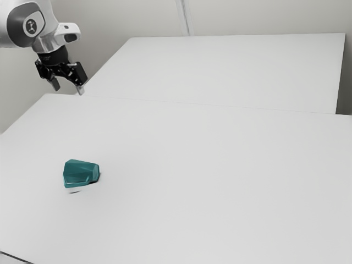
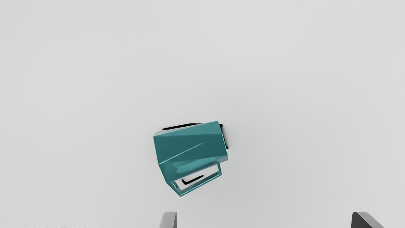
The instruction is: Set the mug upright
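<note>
The mug (image 1: 80, 172) is teal, the table (image 1: 192, 181) plain pale grey-white.

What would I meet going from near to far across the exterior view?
Teal faceted mug lying on its side → thin grey line across the white table → flat white surface beyond it → pale grey wall.

No words can be read; a small round emblem (image 1: 31, 26) marks the arm's (image 1: 50, 39) dark grey cap (image 1: 16, 28).

Smooth, faceted teal mug (image 2: 190, 145) with a slight gloss, matt white tabletop (image 1: 209, 176), smooth grey fingertips (image 2: 168, 220)
</note>
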Robot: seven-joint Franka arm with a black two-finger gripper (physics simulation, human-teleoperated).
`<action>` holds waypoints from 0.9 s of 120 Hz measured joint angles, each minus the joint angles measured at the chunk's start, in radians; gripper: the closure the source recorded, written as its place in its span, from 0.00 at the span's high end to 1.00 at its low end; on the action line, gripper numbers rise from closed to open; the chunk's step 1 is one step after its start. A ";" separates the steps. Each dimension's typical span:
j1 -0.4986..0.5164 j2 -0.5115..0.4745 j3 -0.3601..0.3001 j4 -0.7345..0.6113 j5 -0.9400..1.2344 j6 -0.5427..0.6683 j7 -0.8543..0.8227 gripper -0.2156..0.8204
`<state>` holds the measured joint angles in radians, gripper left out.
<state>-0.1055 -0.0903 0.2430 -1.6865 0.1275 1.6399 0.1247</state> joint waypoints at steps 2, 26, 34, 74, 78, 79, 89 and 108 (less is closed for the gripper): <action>0.001 0.000 0.000 -0.001 -0.001 0.000 -0.004 0.79; 0.011 -0.013 0.001 -0.033 -0.006 0.002 -0.044 0.79; 0.020 -0.033 0.001 -0.057 -0.009 0.001 -0.055 0.79; 0.293 -0.058 0.012 -0.229 -0.254 0.002 -0.035 0.79; 0.323 -0.053 0.012 -0.243 -0.279 0.003 -0.021 0.79; 0.330 -0.051 0.012 -0.246 -0.285 0.003 -0.017 0.79; 0.397 -0.020 0.012 -0.263 -0.344 0.006 0.027 0.79; 0.505 0.064 0.012 -0.270 -0.468 0.008 0.133 0.79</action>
<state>0.3999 -0.0266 0.2550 -1.9562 -0.3405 1.6475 0.2576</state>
